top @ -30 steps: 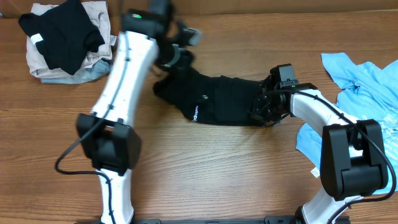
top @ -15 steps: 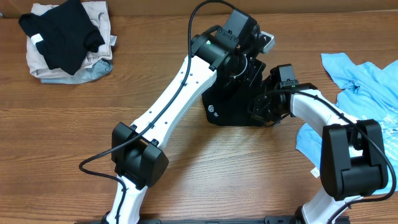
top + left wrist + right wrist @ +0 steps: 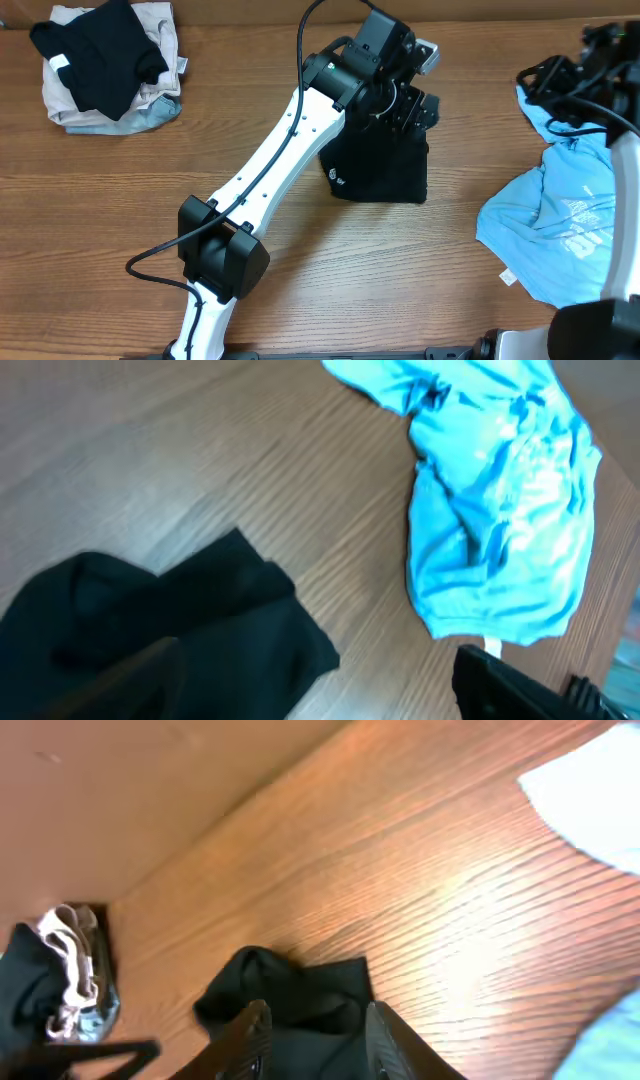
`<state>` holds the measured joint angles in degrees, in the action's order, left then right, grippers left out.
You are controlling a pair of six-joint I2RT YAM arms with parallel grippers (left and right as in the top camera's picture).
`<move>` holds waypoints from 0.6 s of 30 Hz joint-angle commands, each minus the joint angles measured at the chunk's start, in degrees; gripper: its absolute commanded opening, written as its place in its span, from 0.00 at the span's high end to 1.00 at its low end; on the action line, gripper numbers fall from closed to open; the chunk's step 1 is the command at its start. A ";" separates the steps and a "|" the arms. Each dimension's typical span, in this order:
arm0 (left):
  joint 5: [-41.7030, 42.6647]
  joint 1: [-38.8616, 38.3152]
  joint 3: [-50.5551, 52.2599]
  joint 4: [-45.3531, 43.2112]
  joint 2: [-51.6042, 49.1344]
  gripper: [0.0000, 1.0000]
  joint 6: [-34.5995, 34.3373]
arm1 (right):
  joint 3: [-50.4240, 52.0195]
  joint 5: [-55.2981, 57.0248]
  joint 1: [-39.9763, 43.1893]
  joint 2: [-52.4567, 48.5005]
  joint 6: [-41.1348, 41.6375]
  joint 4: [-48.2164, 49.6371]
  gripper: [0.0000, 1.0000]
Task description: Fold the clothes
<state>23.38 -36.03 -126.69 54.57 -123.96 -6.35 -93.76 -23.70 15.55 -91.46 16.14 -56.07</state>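
**Your right gripper (image 3: pixel 315 1045) is lifting away to 2 o'clock, off the black T-shirt (image 3: pixel 385 175) it was pinning half a second ago.**

The black T-shirt is now lying as a compact dark block just past the table's (image 3: pixel 300 280) centre, white lettering showing on its 9 o'clock edge. Your left gripper (image 3: pixel 412 100) is hovering over its 12 o'clock edge, and in the wrist view its fingers are standing wide apart with nothing between them. The right gripper's fingers are spread and empty too. To finish this well, you are probably best lifting the left arm straight up, so that no finger is dragging the top layer open. The light blue T-shirt (image 3: pixel 560 225) is waiting crumpled at 3 o'clock, and the pile of clothes (image 3: pixel 100 70) is sitting at 10 o'clock.
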 commanded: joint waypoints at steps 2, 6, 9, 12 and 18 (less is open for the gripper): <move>0.63 0.79 -2.12 -4.44 2.27 0.05 -0.20 | -0.02 -0.44 -1.36 -1.51 -3.13 -3.63 0.64; 0.63 5.88 -6.71 -4.35 2.27 0.00 -2.60 | 0.33 -0.63 -5.99 -2.89 -7.63 -5.07 0.61; 0.68 13.16 -9.97 -1.49 2.27 0.00 -3.13 | 0.92 0.07 -13.05 -5.33 -15.52 -4.79 0.49; 0.63 20.50 -9.88 3.06 2.25 0.00 -1.97 | 0.92 0.04 -18.99 -9.84 -21.79 -4.52 0.35; 0.35 28.00 -9.18 10.64 2.21 0.00 2.23 | 0.92 0.28 -25.66 -18.03 -28.50 -2.82 0.20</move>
<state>23.49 -9.32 -135.70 63.46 -123.35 -7.42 -93.19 -23.59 -8.56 -107.00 -6.72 -59.66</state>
